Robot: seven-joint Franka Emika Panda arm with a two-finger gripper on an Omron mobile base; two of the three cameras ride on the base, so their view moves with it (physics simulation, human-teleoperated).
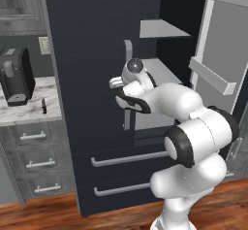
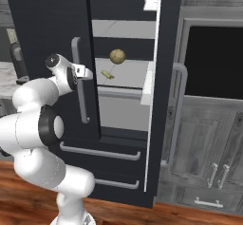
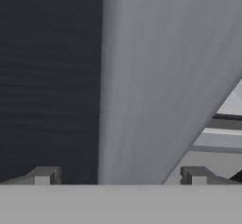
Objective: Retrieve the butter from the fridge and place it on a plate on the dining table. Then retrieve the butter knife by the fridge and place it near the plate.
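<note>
Left base view: the gripper (image 1: 117,82) sits at the fridge (image 1: 92,78) handle, butter knife (image 1: 44,106) on the counter (image 1: 29,111). Right base view: butter (image 2: 107,75) lies on a fridge shelf beside a tan ball (image 2: 117,56). Hand view: fingers (image 3: 45,175) spread wide around the grey handle (image 3: 151,76), nothing gripped.

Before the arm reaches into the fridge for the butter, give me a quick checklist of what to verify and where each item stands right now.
1. Right door of the fridge swung open: ok.
2. Butter in sight on the shelf, beside the round tan ball: ok.
3. Gripper open and holding nothing: ok.
4. Gripper lined up with the butter: not ok; it points at the grey bar handle of the closed left door.
5. Butter knife lying on the counter beside the fridge: ok.
6. Plate ready on the dining table: cannot tell.
</note>
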